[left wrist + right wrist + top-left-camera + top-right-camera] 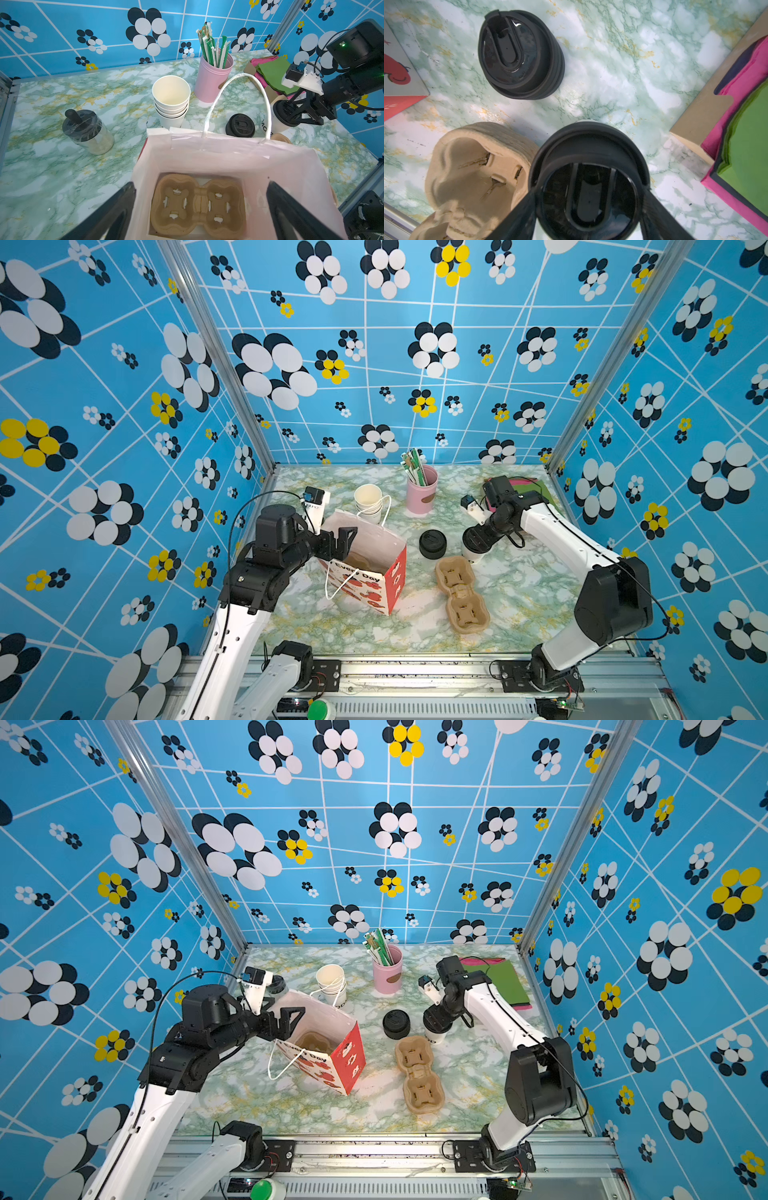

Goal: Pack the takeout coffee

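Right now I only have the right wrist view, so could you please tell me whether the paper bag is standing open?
Observer: Yes, the paper bag stands with its mouth open.
Operator: Thank you. Is anything inside it?
Observer: A brown cup carrier lies flat on its bottom, both wells empty.
Operator: And is the cup lifted yet?
Observer: No, the takeout coffee has its base resting on the table.

The bag handle (268,116) cuts off the takeout coffee (278,127) lettering.
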Available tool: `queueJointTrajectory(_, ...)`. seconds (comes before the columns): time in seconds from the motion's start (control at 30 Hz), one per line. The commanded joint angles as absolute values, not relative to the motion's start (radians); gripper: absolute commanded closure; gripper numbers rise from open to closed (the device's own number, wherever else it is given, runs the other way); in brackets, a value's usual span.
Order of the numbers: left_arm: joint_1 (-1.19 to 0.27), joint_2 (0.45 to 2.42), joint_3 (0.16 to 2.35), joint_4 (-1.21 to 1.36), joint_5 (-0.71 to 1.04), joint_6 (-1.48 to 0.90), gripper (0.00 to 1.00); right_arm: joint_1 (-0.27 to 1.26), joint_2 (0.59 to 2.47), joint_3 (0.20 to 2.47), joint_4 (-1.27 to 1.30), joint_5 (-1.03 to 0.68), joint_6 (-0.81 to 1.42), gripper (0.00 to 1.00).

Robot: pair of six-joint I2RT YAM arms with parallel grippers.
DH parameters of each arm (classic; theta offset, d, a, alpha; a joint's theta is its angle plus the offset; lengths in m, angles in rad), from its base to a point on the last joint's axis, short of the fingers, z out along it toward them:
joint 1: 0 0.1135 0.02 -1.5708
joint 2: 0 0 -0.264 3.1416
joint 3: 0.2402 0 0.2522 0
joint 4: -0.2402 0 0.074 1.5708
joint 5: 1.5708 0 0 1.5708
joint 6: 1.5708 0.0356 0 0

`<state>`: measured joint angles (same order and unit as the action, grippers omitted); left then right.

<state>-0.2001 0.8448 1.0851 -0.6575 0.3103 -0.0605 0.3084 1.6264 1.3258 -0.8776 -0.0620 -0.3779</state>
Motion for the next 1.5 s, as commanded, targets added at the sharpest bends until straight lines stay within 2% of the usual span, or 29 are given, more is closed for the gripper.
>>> queueJointTrajectory(0.0,-0.193,0.832,1.071,-0.641,0.317,-0.061,0.01,0.319,1.675,1.293,-0.886,-0.011,-0.37,0.27)
queueJointTrajectory(0.43,-0.192,0.828,1.066,-0.634,0.313,-0.06,0.01,0.322,1.644,1.3,-0.884,-0.028,-0.348,0.36)
queueJointTrajectory(0.7,-0.192,0.83,1.066,-0.628,0.307,-0.064,0.01,0.323,1.585,1.355,-0.922,-0.049,-0.327,0.36)
queueJointTrajectory(1.17,-0.191,0.818,1.09,-0.651,0.241,-0.066,0.01,0.337,1.465,1.567,-1.087,-0.181,-0.3,0.38)
queueJointTrajectory(1.47,-0.149,0.828,1.155,-0.748,0.212,-0.048,0.01,0.442,1.438,1.802,-1.187,-0.276,-0.277,0.4)
